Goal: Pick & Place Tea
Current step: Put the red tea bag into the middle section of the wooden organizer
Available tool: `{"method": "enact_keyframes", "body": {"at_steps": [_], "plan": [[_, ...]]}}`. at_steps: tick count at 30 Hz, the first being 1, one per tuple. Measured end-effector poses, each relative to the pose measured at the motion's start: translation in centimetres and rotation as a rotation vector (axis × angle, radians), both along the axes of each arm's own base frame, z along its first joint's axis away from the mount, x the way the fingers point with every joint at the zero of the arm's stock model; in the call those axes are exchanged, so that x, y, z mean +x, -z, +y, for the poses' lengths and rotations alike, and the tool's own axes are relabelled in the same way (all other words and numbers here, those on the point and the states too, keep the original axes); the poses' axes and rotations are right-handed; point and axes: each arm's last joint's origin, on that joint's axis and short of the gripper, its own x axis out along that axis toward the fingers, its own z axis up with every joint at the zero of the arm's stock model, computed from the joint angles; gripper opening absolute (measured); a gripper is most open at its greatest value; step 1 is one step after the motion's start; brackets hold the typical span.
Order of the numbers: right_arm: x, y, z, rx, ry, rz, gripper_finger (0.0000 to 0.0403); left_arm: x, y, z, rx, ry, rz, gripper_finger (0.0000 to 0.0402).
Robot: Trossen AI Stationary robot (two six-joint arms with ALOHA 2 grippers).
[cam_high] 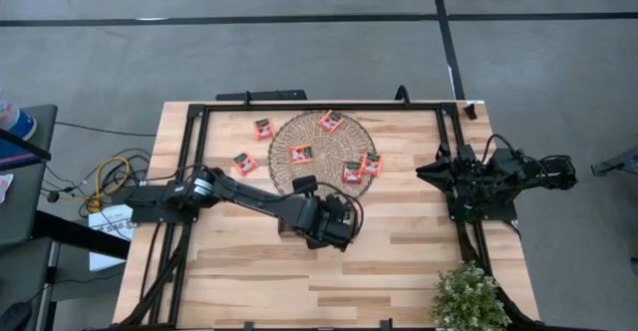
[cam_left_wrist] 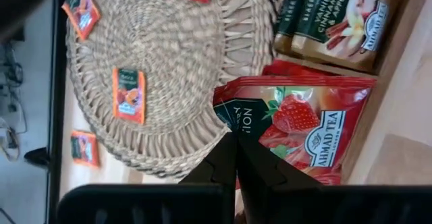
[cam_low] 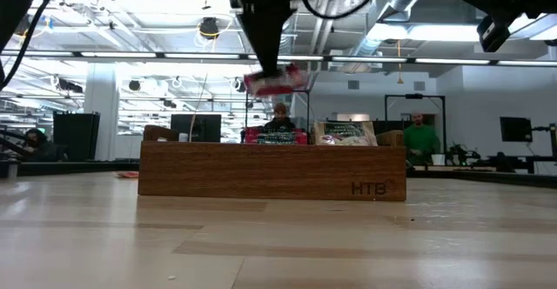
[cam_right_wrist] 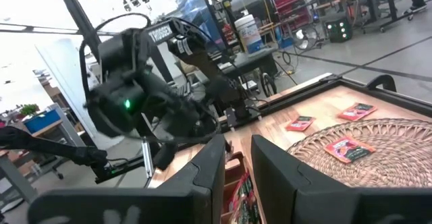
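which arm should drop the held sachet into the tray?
Left. Its gripper is shut on the red strawberry tea sachet, directly above the brown wooden compartment tray. The right gripper waits at the table's right edge, apart.

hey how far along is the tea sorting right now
Some packets already stand in the wooden tray. In hand: the left gripper is shut on a strawberry sachet, raised above the tray. Left: six sachets, four on the woven mat and two on the table beside it. The right gripper waits at the table's right edge.
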Motion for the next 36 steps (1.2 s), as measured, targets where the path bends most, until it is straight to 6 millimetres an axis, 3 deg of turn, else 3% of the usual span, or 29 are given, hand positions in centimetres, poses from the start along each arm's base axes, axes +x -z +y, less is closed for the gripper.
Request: {"method": "enact_keyframes", "body": {"at_steps": [10, 26, 36], "plan": [[0.0, 0.0, 0.0, 0.0, 0.0, 0.001, 0.0066, -0.2, 3.2, 0.0, 0.104, -0.01, 0.019, 0.0], [0.0, 0.7, 0.0, -0.013, 0.0, 0.074, 0.0066, 0.3, 4.9, -1.6, 0.114, 0.111, 0.055, 0.0], [0.0, 0.8, 0.0, -0.015, 0.0, 0.08, 0.0066, 0.4, 4.9, -1.6, 0.169, 0.141, 0.062, 0.0]]}}
